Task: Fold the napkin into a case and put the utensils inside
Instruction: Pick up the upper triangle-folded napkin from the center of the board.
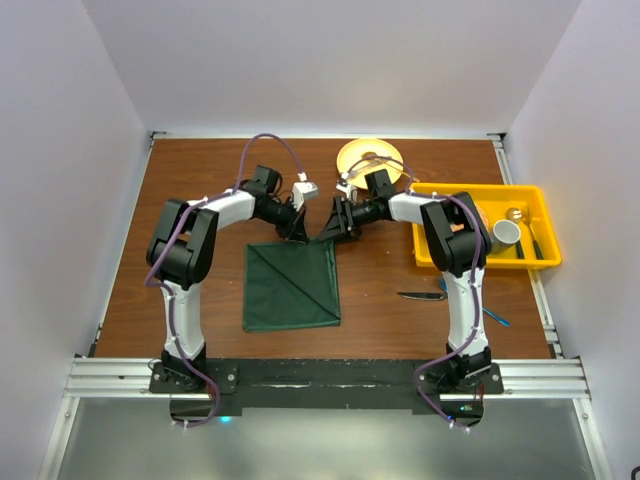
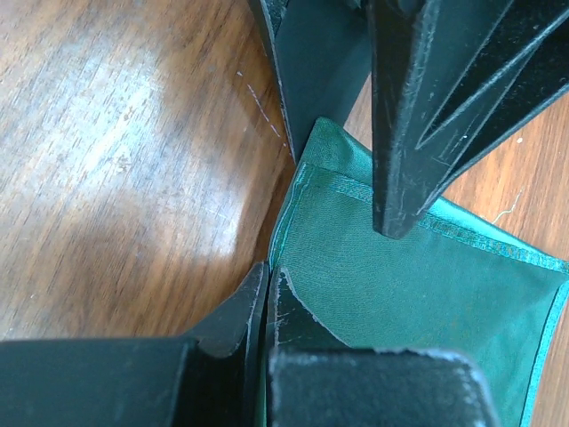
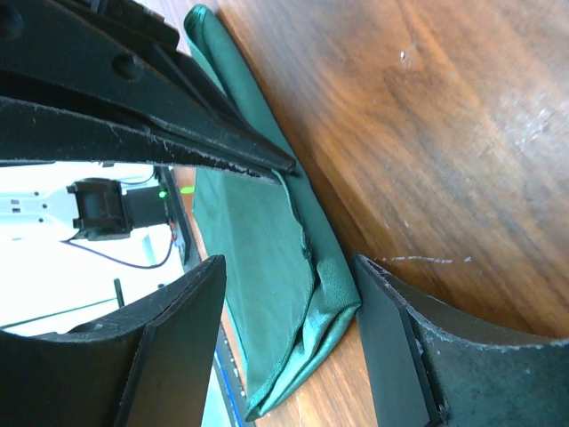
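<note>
The dark green napkin (image 1: 290, 290) lies folded on the wooden table, with a diagonal crease across it. My left gripper (image 1: 298, 232) is at its far edge; in the left wrist view its jaws (image 2: 267, 271) are shut with a sliver of the napkin (image 2: 409, 294) pinched between them. My right gripper (image 1: 337, 222) stands open at the far right corner, a finger on each side of a bunched fold of the napkin (image 3: 258, 267) without pressing it. The knife (image 1: 422, 296) and blue fork (image 1: 490, 315) lie on the table to the right of the cloth.
A yellow plate (image 1: 372, 157) sits at the back behind the grippers. A yellow tray (image 1: 487, 225) at the right holds a cup and metal cutlery. The two grippers are very close together, and the right one's fingers (image 2: 418, 116) fill the top of the left wrist view.
</note>
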Motion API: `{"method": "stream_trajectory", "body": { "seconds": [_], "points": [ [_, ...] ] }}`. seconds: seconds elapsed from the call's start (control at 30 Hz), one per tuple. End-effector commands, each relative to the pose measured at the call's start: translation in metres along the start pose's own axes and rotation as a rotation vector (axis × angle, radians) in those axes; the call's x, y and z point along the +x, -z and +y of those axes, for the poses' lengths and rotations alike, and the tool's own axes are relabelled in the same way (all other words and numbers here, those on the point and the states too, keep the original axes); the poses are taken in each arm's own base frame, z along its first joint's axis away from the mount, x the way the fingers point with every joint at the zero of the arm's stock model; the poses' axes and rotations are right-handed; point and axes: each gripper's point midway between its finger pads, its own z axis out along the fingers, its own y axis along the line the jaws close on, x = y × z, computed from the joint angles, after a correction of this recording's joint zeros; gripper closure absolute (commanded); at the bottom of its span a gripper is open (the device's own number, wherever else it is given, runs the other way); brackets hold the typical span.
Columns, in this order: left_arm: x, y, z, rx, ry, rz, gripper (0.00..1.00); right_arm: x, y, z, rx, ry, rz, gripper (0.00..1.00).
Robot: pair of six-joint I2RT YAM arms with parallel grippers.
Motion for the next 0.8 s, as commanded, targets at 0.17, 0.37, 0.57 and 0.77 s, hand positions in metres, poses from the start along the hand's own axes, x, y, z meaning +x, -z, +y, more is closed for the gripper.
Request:
{"method": "stream_trajectory", "body": {
  "seconds": [0.17,0.37,0.57,0.77],
  "points": [
    [-0.030,0.014,-0.008,-0.018,-0.080,-0.081,0.82,0.025,-0.008,-0.034,0.126,-0.065,0.044,0.43],
    [-0.037,0.018,-0.012,-0.016,-0.101,-0.099,0.75,0.023,-0.008,-0.034,0.126,-0.064,0.038,0.45],
    [-0.038,0.018,-0.011,-0.012,-0.105,-0.102,0.74,0.025,-0.009,-0.036,0.128,-0.064,0.040,0.46],
    [-0.035,0.013,-0.008,-0.012,-0.095,-0.095,0.69,0.023,-0.009,-0.035,0.124,-0.064,0.037,0.47]
  ]
}}
